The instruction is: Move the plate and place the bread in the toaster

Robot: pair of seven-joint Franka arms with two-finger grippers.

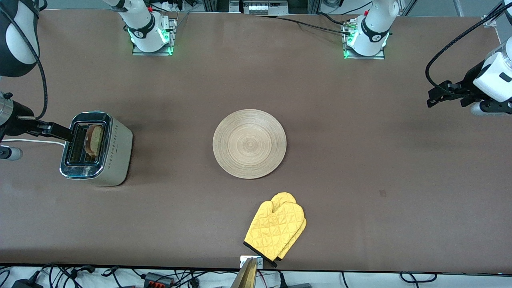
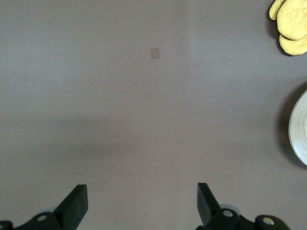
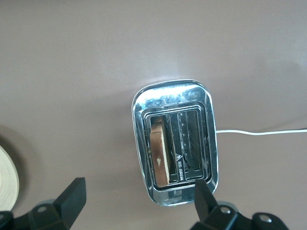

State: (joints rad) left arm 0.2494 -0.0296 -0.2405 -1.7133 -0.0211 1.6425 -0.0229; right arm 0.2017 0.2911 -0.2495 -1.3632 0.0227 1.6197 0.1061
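Note:
The light-wood plate (image 1: 249, 143) lies bare at the middle of the table; its edge shows in the left wrist view (image 2: 300, 129) and the right wrist view (image 3: 7, 179). The toaster (image 1: 116, 156) stands toward the right arm's end of the table. The bread (image 1: 95, 140) stands in the toaster slot on the plate's side, its crust showing in the right wrist view (image 3: 158, 155). My right gripper (image 1: 60, 132) is open and empty, high above the toaster's chrome top (image 3: 175, 93). My left gripper (image 1: 438, 96) is open and empty over bare table (image 2: 141, 189) at the left arm's end.
A yellow oven mitt (image 1: 276, 230) lies near the table's front edge, nearer to the front camera than the plate; it also shows in the left wrist view (image 2: 289, 24). The toaster's white cord (image 1: 28, 141) runs off toward the right arm's end.

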